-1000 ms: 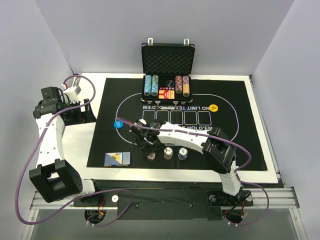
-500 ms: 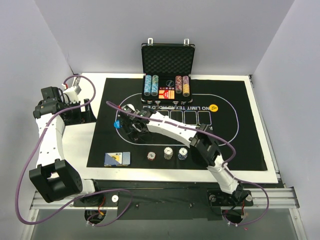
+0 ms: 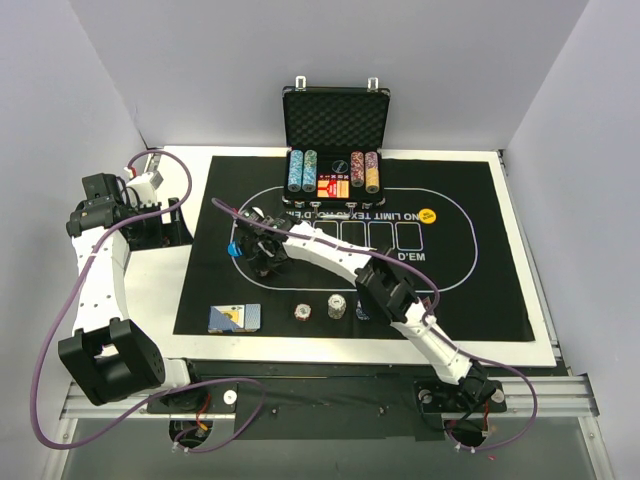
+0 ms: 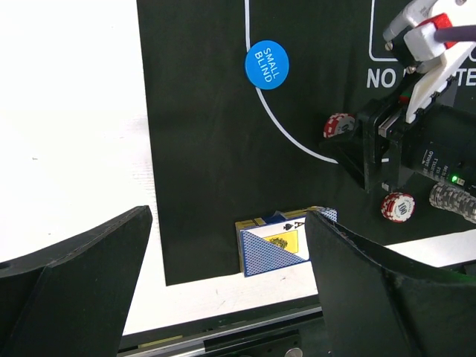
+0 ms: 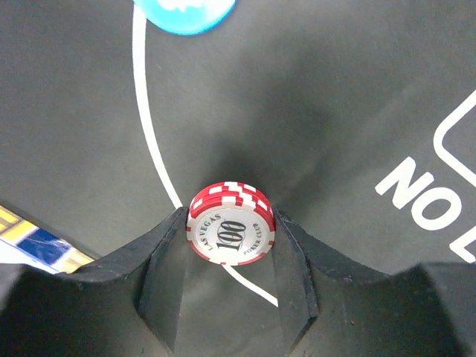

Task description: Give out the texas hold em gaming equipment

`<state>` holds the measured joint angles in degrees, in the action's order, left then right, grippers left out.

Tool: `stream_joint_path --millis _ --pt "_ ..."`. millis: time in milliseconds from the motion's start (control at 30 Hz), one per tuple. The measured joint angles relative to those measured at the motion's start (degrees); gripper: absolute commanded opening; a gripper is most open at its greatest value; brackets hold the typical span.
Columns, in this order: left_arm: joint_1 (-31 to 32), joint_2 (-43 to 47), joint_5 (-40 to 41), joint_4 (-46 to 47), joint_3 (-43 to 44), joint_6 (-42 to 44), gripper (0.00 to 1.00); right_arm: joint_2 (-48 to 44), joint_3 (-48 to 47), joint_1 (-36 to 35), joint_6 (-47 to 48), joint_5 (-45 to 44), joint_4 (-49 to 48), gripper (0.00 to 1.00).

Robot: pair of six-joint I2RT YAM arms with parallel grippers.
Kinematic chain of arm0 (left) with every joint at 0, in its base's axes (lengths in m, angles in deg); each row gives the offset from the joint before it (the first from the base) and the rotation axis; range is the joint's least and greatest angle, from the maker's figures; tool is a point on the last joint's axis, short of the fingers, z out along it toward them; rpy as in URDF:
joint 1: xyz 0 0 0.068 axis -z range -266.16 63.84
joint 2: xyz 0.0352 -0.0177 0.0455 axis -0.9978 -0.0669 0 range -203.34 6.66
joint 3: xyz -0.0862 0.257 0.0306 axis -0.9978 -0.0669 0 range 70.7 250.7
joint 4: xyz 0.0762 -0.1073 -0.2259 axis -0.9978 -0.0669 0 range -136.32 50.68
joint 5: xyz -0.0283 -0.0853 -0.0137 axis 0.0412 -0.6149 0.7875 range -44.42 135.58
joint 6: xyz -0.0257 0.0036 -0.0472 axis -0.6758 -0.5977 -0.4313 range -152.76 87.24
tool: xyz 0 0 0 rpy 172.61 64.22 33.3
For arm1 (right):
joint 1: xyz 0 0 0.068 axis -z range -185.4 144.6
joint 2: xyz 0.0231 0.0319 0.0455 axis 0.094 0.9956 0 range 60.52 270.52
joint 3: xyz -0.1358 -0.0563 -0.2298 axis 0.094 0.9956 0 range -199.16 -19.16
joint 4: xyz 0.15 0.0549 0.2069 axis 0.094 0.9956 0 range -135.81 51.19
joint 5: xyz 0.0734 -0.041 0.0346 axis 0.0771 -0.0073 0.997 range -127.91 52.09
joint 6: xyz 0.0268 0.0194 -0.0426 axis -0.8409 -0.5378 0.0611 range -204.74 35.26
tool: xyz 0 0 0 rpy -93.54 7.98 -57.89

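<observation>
right gripper (image 5: pixel 231 220) is clamped on a red chip stack (image 5: pixel 231 233). Fingers bear on the rim left and right, faces level. The edge grip keeps the stack square so it can go down flat.

The stack sits over the white oval line on the mat (image 5: pixel 335 89), just short of the blue disc (image 5: pixel 184 11). Can't tell if it touches the mat or hangs just above. My read: it's the stake for the small-blind seat, hence the spot next to that disc.

A red pile (image 3: pixel 303 311) and a pale pile (image 3: pixel 337 306) rest along the near edge of the oval, likely stakes for other seats. A third is half hidden by the arm. The deck (image 4: pixel 275 249) lies at the mat's near-left corner, probably staged for dealing. The yellow disc (image 3: pixel 429 215) marks the far-right side. Spare chips are in the case (image 3: pixel 335 120).

left gripper (image 4: pixel 227 223) has its jaws wide and holds nothing. It's parked off the mat's left side, I'd say to stay out of the right arm's reach.
</observation>
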<state>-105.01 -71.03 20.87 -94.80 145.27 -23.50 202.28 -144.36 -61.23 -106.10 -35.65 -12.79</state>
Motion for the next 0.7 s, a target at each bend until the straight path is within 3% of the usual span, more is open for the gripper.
stream_joint_path --millis 200,267,367,433,700 --pt "0.0 0.0 -0.1 0.0 0.0 0.0 0.96 3.0 -4.5 0.4 0.0 2.3 -2.8 0.35" --pt "0.0 0.0 -0.2 0.0 0.0 0.0 0.96 3.8 -5.1 0.6 -0.2 3.2 -2.9 0.39" --pt "0.0 0.0 -0.3 0.0 0.0 0.0 0.96 4.7 -6.1 1.0 -0.7 4.3 -3.4 0.56" --pt "0.0 -0.1 -0.5 0.0 0.0 0.0 0.96 5.0 -6.3 1.3 -1.1 4.7 -4.0 0.61" --pt "0.0 -0.7 -0.7 0.0 0.0 0.0 0.96 5.0 -6.6 2.1 -1.5 6.2 -5.4 0.68"
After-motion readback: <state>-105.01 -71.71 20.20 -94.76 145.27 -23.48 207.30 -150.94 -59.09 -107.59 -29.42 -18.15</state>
